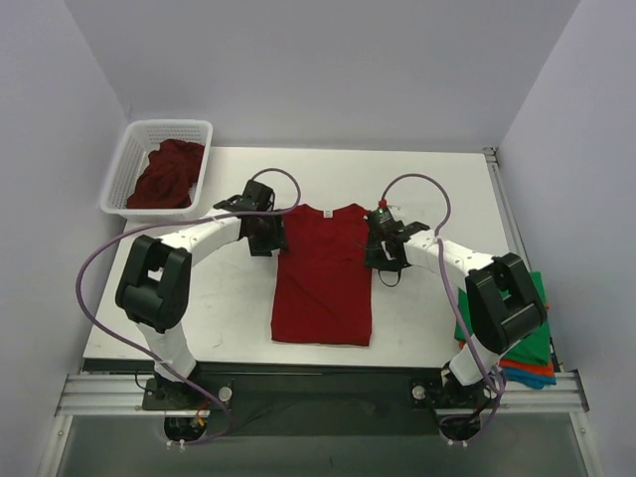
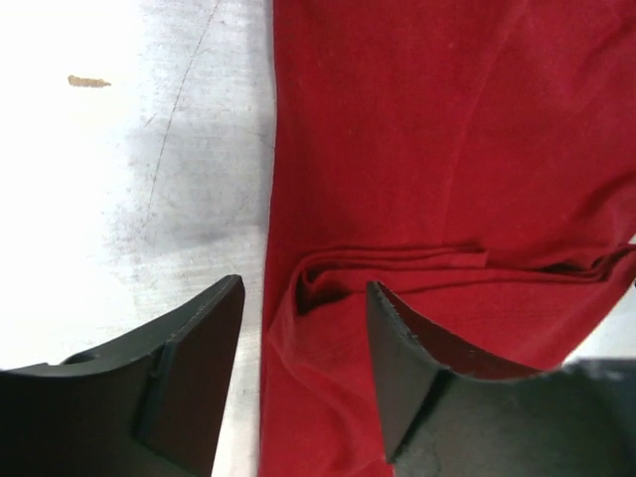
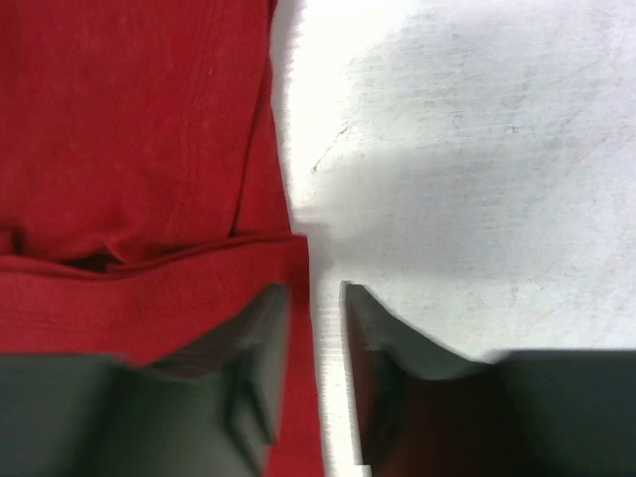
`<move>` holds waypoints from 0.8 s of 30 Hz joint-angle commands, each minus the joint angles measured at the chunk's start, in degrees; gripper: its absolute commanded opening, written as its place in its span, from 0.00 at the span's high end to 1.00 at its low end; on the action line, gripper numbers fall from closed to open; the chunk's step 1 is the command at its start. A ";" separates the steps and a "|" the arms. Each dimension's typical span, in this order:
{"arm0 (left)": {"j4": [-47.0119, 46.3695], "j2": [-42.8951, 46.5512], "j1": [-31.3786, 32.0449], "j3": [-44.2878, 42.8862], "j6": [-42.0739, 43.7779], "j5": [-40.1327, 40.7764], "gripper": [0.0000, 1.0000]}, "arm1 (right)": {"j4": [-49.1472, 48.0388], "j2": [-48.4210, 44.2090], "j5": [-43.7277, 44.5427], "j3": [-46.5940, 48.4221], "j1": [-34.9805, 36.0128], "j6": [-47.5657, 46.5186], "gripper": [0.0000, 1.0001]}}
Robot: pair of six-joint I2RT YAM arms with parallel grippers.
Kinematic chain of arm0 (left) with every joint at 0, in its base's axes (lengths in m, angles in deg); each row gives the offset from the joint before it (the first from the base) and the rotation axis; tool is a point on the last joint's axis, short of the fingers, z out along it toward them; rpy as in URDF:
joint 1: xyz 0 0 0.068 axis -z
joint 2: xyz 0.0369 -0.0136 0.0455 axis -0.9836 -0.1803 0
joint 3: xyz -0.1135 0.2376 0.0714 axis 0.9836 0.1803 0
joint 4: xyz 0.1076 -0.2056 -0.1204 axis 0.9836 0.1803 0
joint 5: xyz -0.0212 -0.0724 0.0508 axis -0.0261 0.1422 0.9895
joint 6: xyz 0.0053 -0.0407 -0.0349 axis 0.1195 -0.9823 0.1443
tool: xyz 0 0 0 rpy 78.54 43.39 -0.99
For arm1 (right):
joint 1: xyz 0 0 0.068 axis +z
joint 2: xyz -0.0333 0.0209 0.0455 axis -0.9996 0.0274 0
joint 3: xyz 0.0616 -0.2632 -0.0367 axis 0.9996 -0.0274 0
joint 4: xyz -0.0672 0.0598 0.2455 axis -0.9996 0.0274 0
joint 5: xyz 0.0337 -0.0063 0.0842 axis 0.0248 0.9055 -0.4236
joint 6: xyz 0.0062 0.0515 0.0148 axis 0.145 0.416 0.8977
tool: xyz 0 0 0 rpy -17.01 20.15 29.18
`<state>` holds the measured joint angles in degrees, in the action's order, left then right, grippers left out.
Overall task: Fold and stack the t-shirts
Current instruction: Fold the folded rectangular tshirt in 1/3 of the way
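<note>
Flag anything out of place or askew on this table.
The folded stack at the right edge seems to overhang the table. The red t-shirt lies flat and straight; one tucked sleeve is wrinkled. A small brown speck marks the tabletop.

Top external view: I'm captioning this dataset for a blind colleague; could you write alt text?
A deep red t-shirt lies flat on the white table, sleeves folded in, with the left gripper and right gripper at its shoulders. A white basket at far left holds a crumpled red shirt; folded shirts are stacked at near right.
</note>
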<state>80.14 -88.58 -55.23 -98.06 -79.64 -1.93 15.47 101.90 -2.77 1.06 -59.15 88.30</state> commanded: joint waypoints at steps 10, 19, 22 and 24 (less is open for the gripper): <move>-4.59 24.54 1.28 19.52 -1.75 -5.19 0.47 | 3.11 -14.53 -2.19 -5.04 1.91 2.93 0.48; -12.77 27.37 9.80 29.38 -10.53 -8.99 0.76 | -1.89 -22.98 -7.10 -16.91 10.79 13.48 0.53; -14.17 27.19 10.07 34.11 -12.73 -7.31 0.85 | -4.88 -22.63 -8.07 -20.94 12.21 15.50 0.53; -14.36 28.41 10.16 37.53 -13.96 -6.00 0.85 | -5.50 -21.14 -8.25 -22.45 12.21 15.68 0.54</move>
<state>69.27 -61.68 -45.09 -63.94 -90.09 -9.93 11.75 80.22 -10.53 -19.66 -46.96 101.02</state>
